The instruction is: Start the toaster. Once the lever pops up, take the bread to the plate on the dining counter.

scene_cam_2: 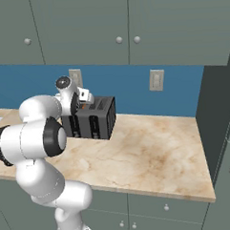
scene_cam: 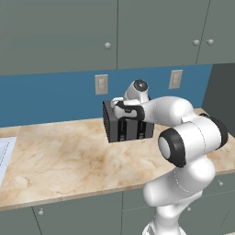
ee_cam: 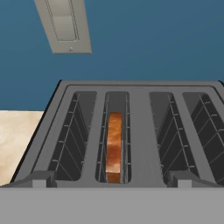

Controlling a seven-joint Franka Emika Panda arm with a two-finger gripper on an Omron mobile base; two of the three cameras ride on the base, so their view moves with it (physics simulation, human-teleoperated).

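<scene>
**Gripper parked over the toaster, slice seated in its slot**

Gripper [scene_cam: 123,106] sits centre frame in the left base view, just above the front top edge of the toaster [scene_cam: 130,127], wrist folded down so the hand camera looks into the slots. Jaws stand wide apart, holding nothing; in the hand view the two dark finger tips [ee_cam: 40,179] rise at bottom left and bottom right, straddling the middle of the toaster top.

Bread [ee_cam: 114,148] stands on edge in the second slot from the left of the hand view, crust up, sunk well below the slot rim between the wire guides. Other three slots look bare. Slice is sunk that low, I judge, because it is either loaded for toasting or mid-cycle; lever position cannot be read from here.

Toaster sits toward the back of the marble counter [scene_cam_2: 152,153], below a wall outlet [scene_cam_2: 156,80] on the blue backsplash, lever panels facing the robot. In the right base view it lies left of centre, partly behind the arm's white forearm.

Hand placement reads as a staging pose: open and centred above, ready either to drop to a front lever or to reach down on the slice. Plate and dining counter: no word on these from this position.
</scene>
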